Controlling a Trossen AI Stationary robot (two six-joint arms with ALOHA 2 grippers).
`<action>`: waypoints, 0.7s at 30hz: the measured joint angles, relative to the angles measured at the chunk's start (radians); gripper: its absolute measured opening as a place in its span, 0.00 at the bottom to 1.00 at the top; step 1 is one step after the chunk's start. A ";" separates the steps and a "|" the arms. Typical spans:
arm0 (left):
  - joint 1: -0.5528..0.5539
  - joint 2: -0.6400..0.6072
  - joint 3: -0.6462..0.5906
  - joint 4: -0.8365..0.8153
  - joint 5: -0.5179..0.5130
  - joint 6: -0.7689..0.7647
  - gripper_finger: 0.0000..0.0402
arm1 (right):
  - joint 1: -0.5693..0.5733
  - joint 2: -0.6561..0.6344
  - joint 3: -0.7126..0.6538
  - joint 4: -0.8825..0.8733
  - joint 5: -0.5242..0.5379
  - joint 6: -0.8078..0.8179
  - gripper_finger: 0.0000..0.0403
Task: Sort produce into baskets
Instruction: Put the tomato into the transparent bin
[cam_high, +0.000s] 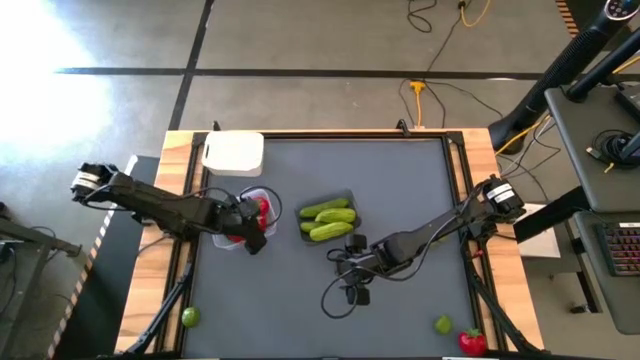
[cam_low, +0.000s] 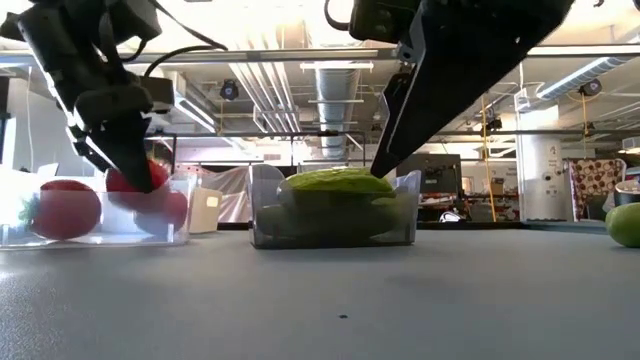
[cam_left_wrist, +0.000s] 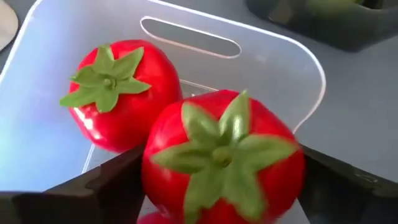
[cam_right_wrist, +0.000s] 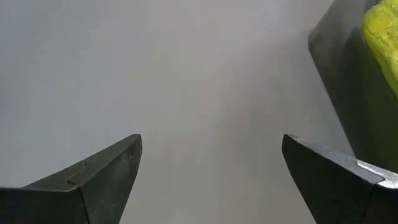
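- Table (cam_high: 400, 200): a grey mat with wooden edges, carrying three baskets and some loose produce.
- Left arm: reaches in from the left side; the left gripper (cam_high: 252, 222) is over the clear tub (cam_high: 268, 197).
- Right arm: comes in from the right side; the right gripper (cam_high: 352, 268) hangs over bare mat just beside the dark tub (cam_high: 345, 196), on its near side, fingers spread wide with nothing between them.
- White tub (cam_high: 234, 153): stands at the far left corner of the mat, behind the clear tub.
- Dark tub: sits mid-table and holds the green cucumbers (cam_high: 328, 218), piled lengthwise.
- Clear tub: sits left of the dark tub with red tomatoes in it.
- Tomato (cam_left_wrist: 222, 158): sits between the left gripper's fingers (cam_left_wrist: 102, 186) above the clear tub; whether they still press it I cannot tell. A second tomato (cam_left_wrist: 118, 90) lies just behind it on the tub floor.
- Loose tomato (cam_high: 472, 343): lies at the near right corner of the table.
- Limes: one (cam_high: 443, 323) lies just beside that loose tomato; another (cam_high: 190, 318) lies at the near left edge.
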 joint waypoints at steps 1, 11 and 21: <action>-0.001 0.002 0.000 0.000 -0.001 0.000 0.85 | -0.003 0.000 0.009 -0.002 0.000 0.001 0.94; -0.056 -0.028 0.103 -0.151 -0.002 -0.003 0.90 | -0.004 -0.003 0.151 -0.236 0.051 0.035 0.94; -0.290 -0.033 0.172 0.124 -0.316 0.156 0.89 | 0.062 -0.003 0.173 -0.671 0.015 0.428 0.94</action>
